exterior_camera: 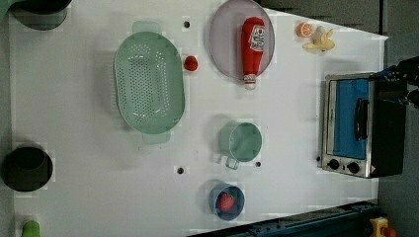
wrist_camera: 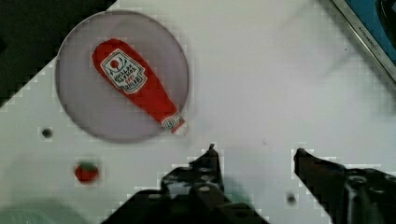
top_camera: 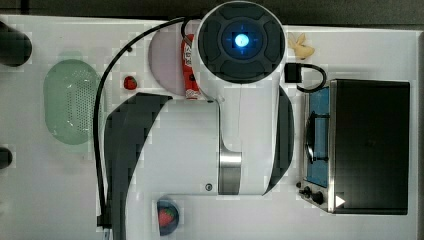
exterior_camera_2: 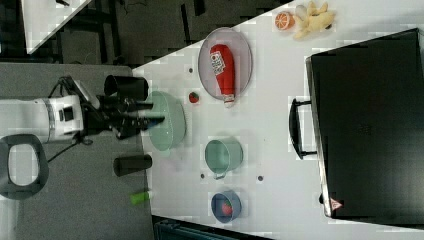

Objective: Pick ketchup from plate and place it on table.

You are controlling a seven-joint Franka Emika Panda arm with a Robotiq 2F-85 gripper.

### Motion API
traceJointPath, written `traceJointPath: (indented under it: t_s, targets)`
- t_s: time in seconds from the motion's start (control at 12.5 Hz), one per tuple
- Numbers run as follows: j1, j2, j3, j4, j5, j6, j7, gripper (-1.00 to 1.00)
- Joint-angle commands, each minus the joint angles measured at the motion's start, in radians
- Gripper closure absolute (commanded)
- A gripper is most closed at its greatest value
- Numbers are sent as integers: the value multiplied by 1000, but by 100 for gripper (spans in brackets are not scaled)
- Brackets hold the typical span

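Observation:
The ketchup (exterior_camera: pixel 253 49) is a red squeeze bottle with a white label. It lies flat on the pale lilac plate (exterior_camera: pixel 225 44), and its white cap end reaches over the plate's rim. In the wrist view the ketchup (wrist_camera: pixel 135 88) and plate (wrist_camera: pixel 84 93) lie well apart from my gripper (wrist_camera: pixel 256 150), which stands open over bare white table (wrist_camera: pixel 280 70) with nothing between its fingers. In the top view the arm hides part of the plate (top_camera: pixel 165 60), with the ketchup (top_camera: pixel 189 67) beside it. In the right view the gripper (exterior_camera_2: pixel 152 116) overlaps the colander's edge.
A green colander (exterior_camera: pixel 148 81) and a small strawberry (exterior_camera: pixel 190 63) lie near the plate. A teal cup (exterior_camera: pixel 242 141), a blue bowl (exterior_camera: pixel 226 201) with a strawberry, a toaster oven (exterior_camera: pixel 356 123), toy fruit (exterior_camera: pixel 316 37) and black cups (exterior_camera: pixel 27 168) also stand on the table (exterior_camera: pixel 296 123).

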Motion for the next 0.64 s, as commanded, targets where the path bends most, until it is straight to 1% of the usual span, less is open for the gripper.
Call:
traceJointPath:
  t_s: [0.08,0.24,0.64]
  targets:
    - [-101,-211,58,-54,29,-171,83,-58]
    - [-99,-199,62,-55,29,-168,81,-99]
    - [-95,-97,85,-55,29,-120,-14,-100]
